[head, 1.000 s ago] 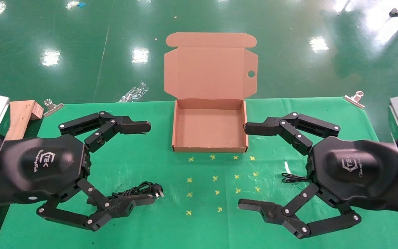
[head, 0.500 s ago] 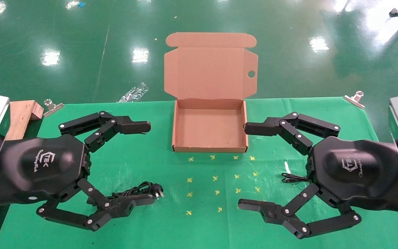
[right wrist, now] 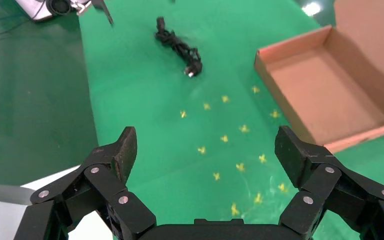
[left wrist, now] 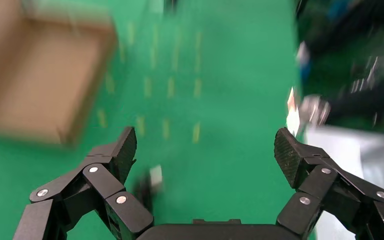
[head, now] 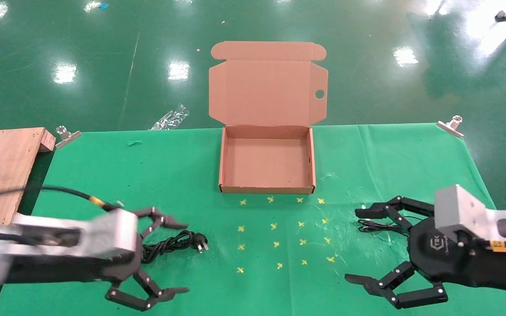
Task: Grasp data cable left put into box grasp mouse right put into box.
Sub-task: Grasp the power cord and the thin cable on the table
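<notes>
Between the left gripper's [head: 182, 258] spread fingers: data cable [head: 171, 242]; box [head: 266, 189] ahead, empty, lid up. Right gripper [head: 357, 246] spread too, thin black wire [head: 374, 226] by its far finger.
Left wrist: jaws wide, blurred.
Right wrist: right gripper [right wrist: 205, 149] open; cable, box beyond.

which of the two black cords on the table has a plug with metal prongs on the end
The data cable, the thick coiled bundle beside the left gripper. The other cord is the thin wire by the right gripper, with no plug showing.
</notes>
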